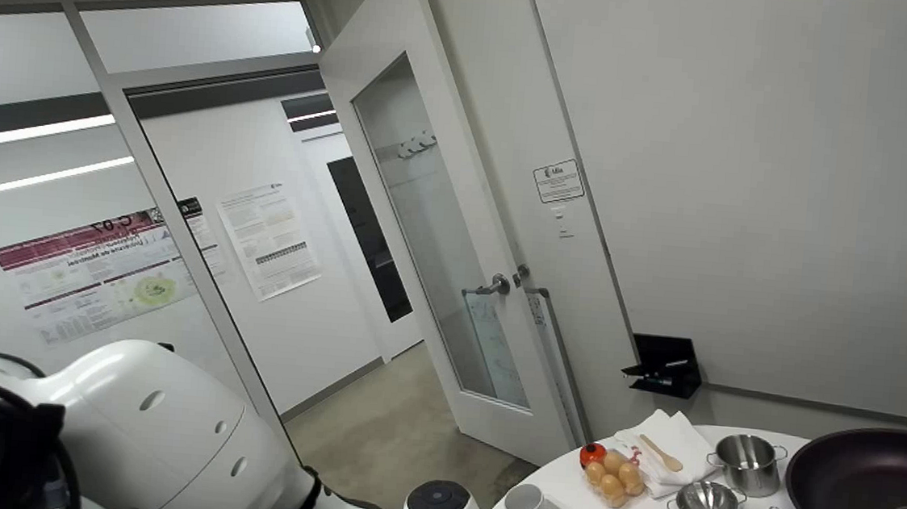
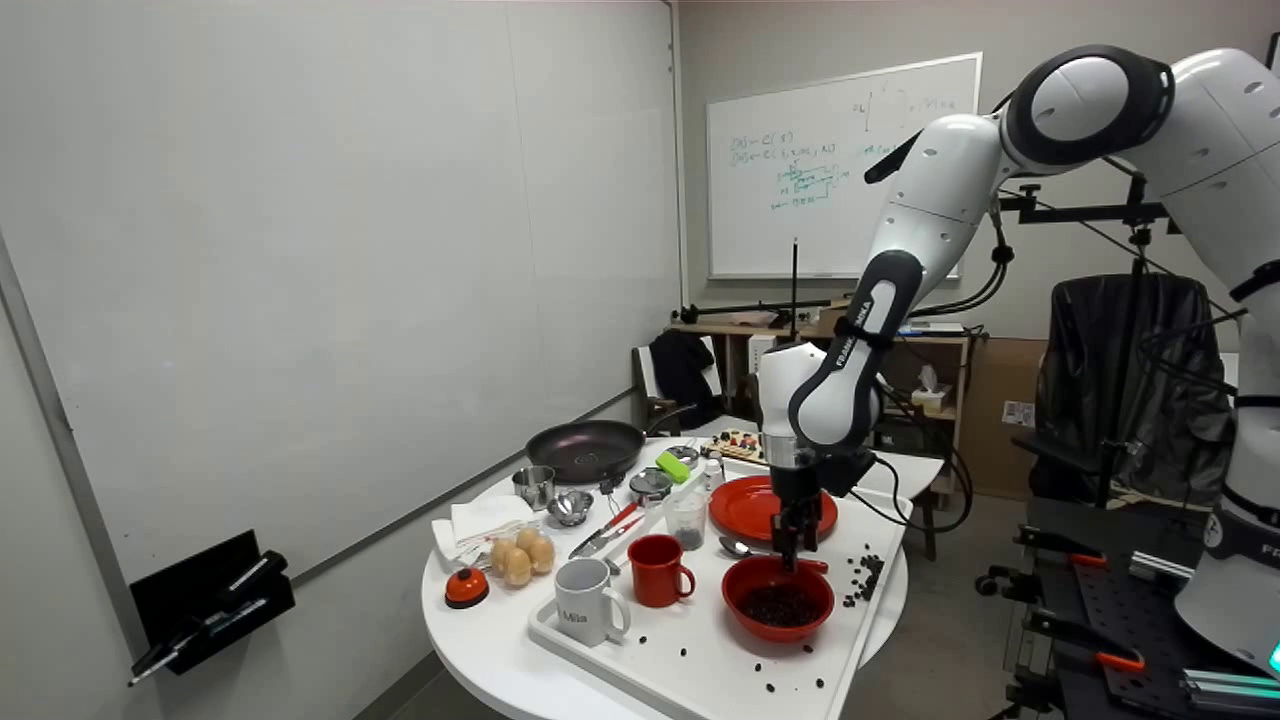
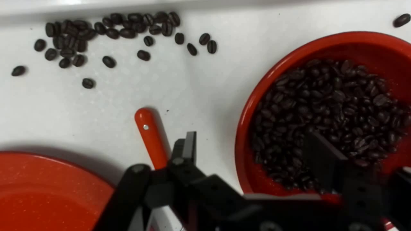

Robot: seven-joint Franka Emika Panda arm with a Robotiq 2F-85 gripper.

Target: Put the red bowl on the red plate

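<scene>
- Red bowl [image 2: 775,632]: glossy, deep-walled, smooth rim; round as seen in the wrist view, where the frame cuts it off.
- Sits on the white tray [image 2: 720,680], which lies on the counter [image 2: 495,660]; near the red plate [image 2: 738,512], apart from it.
- Stands upright, mouth facing up; circular, its clear axis vertical.
- End effector [image 3: 252,144]: fingers spread, one outside the bowl's rim, one over its inside; contact cannot be told.
- Bowl holds dark coffee beans [image 3: 334,106] across much of its floor; others lie loose along the tray's edge.
- Red handle [image 3: 149,134] between bowl and plate, partly hidden by the end effector.
- Clear cup [image 2: 687,518]: dark layer at bottom, too small to identify.
- Red mug [image 2: 655,575], white lettered mug [image 2: 586,608]: upright, contents cannot be told.
</scene>
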